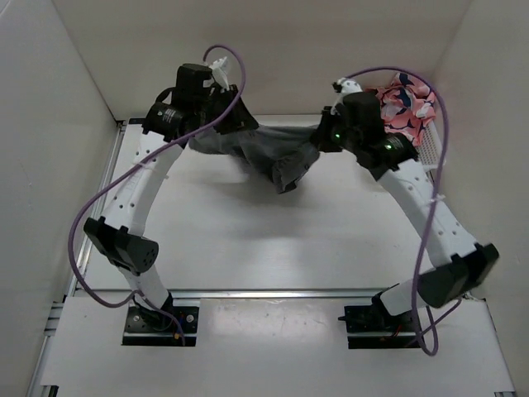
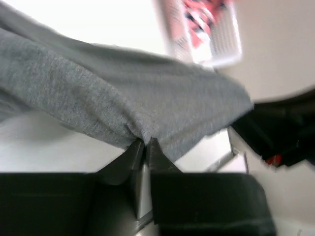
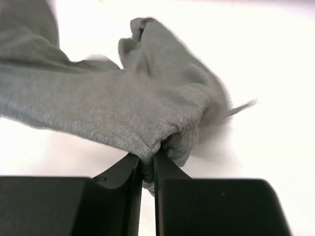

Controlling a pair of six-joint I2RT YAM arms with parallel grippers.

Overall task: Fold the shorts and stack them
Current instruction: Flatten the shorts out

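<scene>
The shorts point(image 1: 264, 153) stretch across the upper middle, one end clamped in the left pincer point(image 2: 146, 145), the other in the right pincer point(image 3: 147, 158). A white basket point(image 1: 427, 136) with pink patterned cloth point(image 1: 405, 103) sits upper right.

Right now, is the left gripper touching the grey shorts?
Touching. The left wrist view shows the left gripper pinched shut on an edge of the shorts.

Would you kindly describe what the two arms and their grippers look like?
Both the left arm and right arm have white links with black joint housings. A purple cable runs along each. The right arm's wrist shows green lights. The left gripper and right gripper have black, wedge-shaped fingers.
</scene>
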